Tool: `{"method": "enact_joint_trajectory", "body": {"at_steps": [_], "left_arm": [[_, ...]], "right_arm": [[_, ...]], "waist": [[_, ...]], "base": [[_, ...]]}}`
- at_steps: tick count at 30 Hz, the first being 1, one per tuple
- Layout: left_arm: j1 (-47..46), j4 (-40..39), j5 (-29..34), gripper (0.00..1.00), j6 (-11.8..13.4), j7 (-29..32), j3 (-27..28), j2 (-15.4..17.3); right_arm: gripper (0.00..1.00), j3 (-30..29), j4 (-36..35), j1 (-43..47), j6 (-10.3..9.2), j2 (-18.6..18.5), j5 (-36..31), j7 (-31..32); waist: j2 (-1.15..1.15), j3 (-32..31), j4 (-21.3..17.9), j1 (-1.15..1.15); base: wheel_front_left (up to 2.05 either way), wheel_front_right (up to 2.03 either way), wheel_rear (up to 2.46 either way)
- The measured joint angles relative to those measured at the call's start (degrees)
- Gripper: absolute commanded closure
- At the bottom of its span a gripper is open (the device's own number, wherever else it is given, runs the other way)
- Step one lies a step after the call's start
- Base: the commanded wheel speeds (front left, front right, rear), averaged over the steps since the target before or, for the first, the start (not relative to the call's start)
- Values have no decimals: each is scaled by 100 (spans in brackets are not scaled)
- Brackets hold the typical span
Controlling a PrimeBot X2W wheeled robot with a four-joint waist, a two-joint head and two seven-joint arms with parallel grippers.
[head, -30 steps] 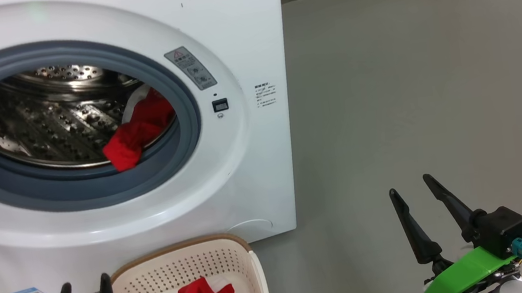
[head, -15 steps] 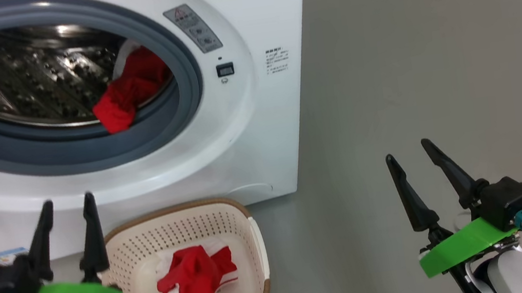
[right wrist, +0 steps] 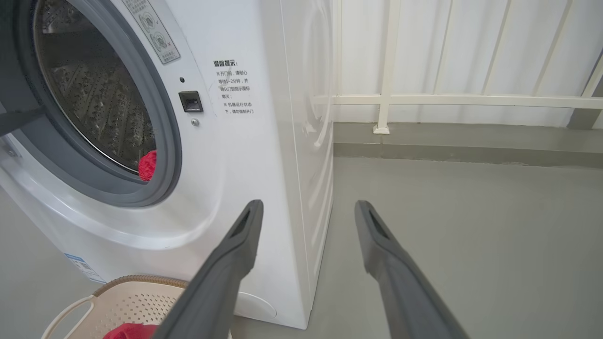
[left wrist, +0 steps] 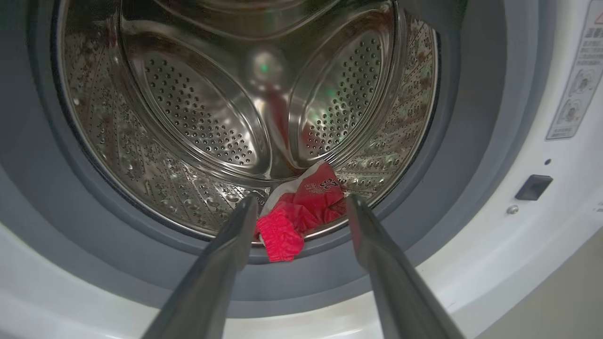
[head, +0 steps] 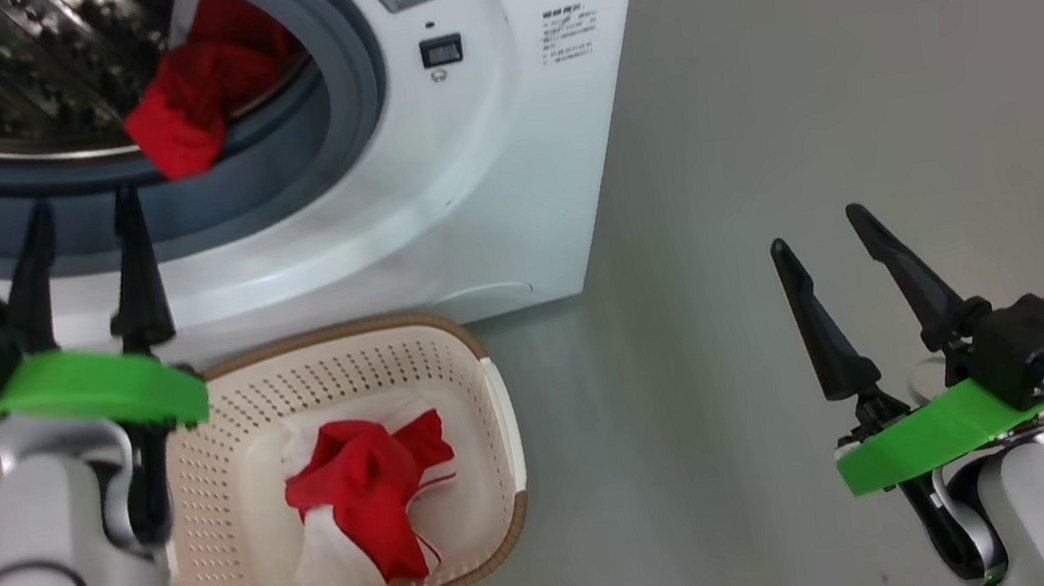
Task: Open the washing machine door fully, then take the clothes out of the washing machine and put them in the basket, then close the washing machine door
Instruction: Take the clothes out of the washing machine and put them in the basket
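The washing machine (head: 501, 134) stands open, and its door is out of view. Red clothes (head: 188, 95) hang over the lip of the steel drum onto the grey ring (head: 336, 106). My left gripper (head: 81, 202) is open just in front of the ring's lower edge, left of that garment. In the left wrist view its fingers (left wrist: 301, 200) frame the clothes (left wrist: 313, 200) without touching them. More red and white clothes (head: 366, 485) lie in the basket (head: 487, 409) on the floor. My right gripper (head: 817, 227) hangs open and empty over the floor to the right.
Grey floor (head: 802, 44) stretches to the right of the machine. A white railing (right wrist: 386, 99) and a wall run behind it in the right wrist view. The basket's rim (right wrist: 136, 282) sits close against the machine's front (right wrist: 264, 165).
The head camera has tilted down, so the whole picture shifted. My left gripper has moved forward to the drum opening. Both grippers have stayed open.
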Motion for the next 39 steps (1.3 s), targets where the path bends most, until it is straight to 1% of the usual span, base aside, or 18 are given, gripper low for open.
{"method": "enact_joint_trajectory", "body": {"at_steps": [9,14,19,24,31,33,39], "left_arm": [[-1341,1380,5,0,-32,-8,-158,130],[-2086,2145,-125,0,-48,8,-147,141],[-2700,2828,-109,0,-37,210,-235,250],[-3280,3314,-15,0,60,404,-316,463],[-3674,3668,33,0,101,503,-441,521],[-3744,3785,43,0,100,666,-482,536],[-3758,4005,97,0,94,1411,-651,581]], "right_arm": [[0,5,-87,-160,0,-30,-57,1],[0,11,-115,-274,0,-81,-100,1],[0,105,-132,-361,0,-101,-99,0],[0,157,-175,-514,0,-101,-97,0],[0,163,-179,-538,0,-99,-91,1],[0,167,-179,-553,0,-96,-90,1],[0,240,-181,-623,0,-56,-40,0]], "waist": [[0,529,-65,0],[0,801,-134,0],[0,1042,-215,0],[0,1247,-334,0],[0,1446,-471,0],[0,1490,-511,0],[0,1558,-614,0]], "base": [[0,0,0],[0,0,0],[0,0,0],[0,0,0],[0,0,0],[0,0,0],[0,0,0]]}}
